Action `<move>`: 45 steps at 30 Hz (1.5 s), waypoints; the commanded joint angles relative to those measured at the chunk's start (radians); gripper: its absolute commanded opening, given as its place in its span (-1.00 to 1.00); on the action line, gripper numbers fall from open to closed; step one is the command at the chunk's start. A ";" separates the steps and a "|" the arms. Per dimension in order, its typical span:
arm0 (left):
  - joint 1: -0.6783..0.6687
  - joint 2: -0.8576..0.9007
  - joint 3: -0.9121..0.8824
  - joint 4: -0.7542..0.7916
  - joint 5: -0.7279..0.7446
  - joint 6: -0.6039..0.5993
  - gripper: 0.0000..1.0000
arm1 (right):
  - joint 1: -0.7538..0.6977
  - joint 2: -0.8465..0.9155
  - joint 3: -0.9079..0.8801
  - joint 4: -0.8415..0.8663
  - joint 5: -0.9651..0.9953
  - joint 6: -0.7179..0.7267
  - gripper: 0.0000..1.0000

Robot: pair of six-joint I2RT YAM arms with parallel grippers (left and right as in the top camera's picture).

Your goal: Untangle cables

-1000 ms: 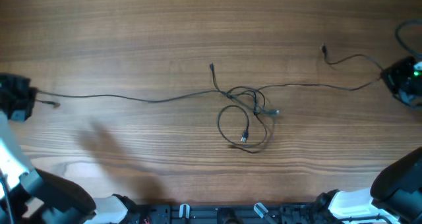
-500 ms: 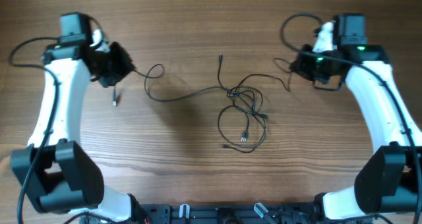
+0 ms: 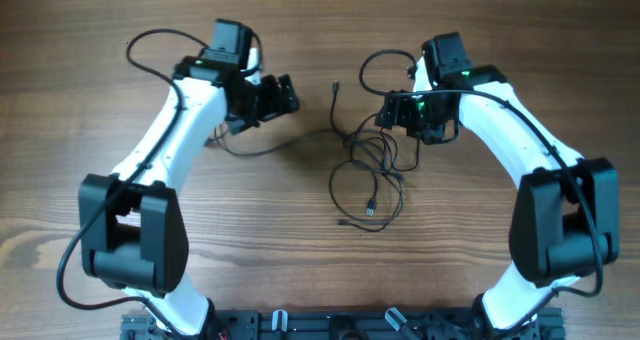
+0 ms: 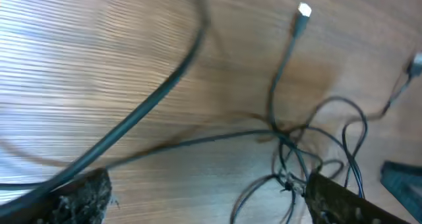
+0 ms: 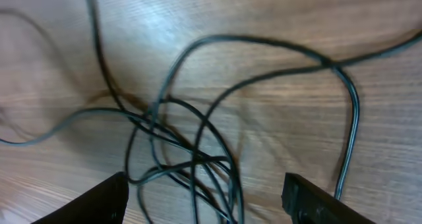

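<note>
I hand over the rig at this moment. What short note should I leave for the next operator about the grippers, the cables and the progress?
Left gripper: open, holds nothing, left of the tangle.
Right gripper: open, holds nothing, at the tangle's far right side.
Cables: knotted together in the middle of the table. One plug end sticks out toward the far edge, one strand runs left under the left arm, and a loop lies on the near side.
Done: no cable is separated yet.
Left: grasp the strands, draw them out of the knot and lay them apart.
</note>
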 commanded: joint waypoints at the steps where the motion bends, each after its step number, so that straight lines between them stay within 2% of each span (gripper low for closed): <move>1: -0.137 0.016 0.009 0.007 -0.008 0.105 0.91 | 0.001 0.061 -0.001 -0.037 0.015 0.003 0.40; 4: -0.252 0.042 0.009 0.043 -0.019 0.134 0.93 | 0.001 0.072 -0.001 -0.062 0.015 0.003 0.21; 6: -0.291 0.068 0.009 0.075 -0.018 0.120 0.86 | 0.001 0.071 -0.001 -0.062 0.015 0.004 0.15; 10: -0.344 0.167 0.009 0.136 -0.018 0.116 0.69 | 0.001 0.076 -0.001 -0.067 0.015 0.005 0.14; 12: -0.348 0.197 0.009 0.146 -0.018 0.117 0.67 | 0.001 0.076 -0.004 -0.069 0.015 0.005 0.14; 15: -0.348 0.225 0.009 0.185 -0.018 0.117 0.43 | 0.001 0.076 -0.035 -0.047 0.014 0.008 0.14; 17: -0.348 0.228 0.009 0.210 -0.018 0.117 -0.04 | 0.001 0.076 -0.075 -0.013 0.014 0.011 0.13; 18: -0.348 0.228 0.010 0.217 -0.018 0.117 -0.55 | 0.001 0.076 -0.093 0.005 0.014 0.011 0.11; 19: -0.347 0.228 0.012 0.217 -0.018 0.117 -0.92 | 0.001 0.076 -0.103 0.015 0.014 0.011 0.01; 21: -0.338 0.212 0.014 0.206 -0.019 0.125 -0.92 | 0.001 0.076 -0.106 0.024 0.014 0.011 -0.27; 23: -0.306 0.141 0.014 0.194 -0.019 0.124 -0.92 | -0.001 0.076 -0.106 0.033 0.014 0.007 -0.85; 24: -0.281 0.095 0.014 0.188 -0.019 0.124 -0.92 | -0.001 0.076 -0.106 0.038 0.015 0.005 -0.91; 31: 0.002 -0.202 0.014 0.095 -0.008 0.063 -0.92 | -0.028 0.076 -0.105 0.066 0.014 -0.004 -0.91; 32: 0.043 -0.222 0.014 0.079 0.024 0.071 -0.81 | -0.033 0.076 -0.105 0.068 0.010 -0.004 -0.91; 33: 0.070 -0.228 0.014 0.067 0.056 0.085 -0.56 | -0.037 0.076 -0.105 0.068 0.010 -0.003 -0.91; 35: 0.096 -0.220 0.009 0.045 0.122 0.168 -0.30 | -0.037 0.076 -0.105 0.069 0.010 -0.003 -0.91; 36: 0.095 -0.214 0.005 0.038 0.129 0.195 -0.14 | -0.037 0.076 -0.105 0.072 0.010 0.005 -0.91; 40: 0.013 -0.151 -0.010 0.053 0.129 0.344 0.18 | -0.037 0.076 -0.106 0.073 -0.026 0.006 -0.91; 45: -0.133 -0.042 -0.010 0.150 0.129 0.496 0.15 | -0.037 0.076 -0.106 0.074 -0.055 0.003 -0.91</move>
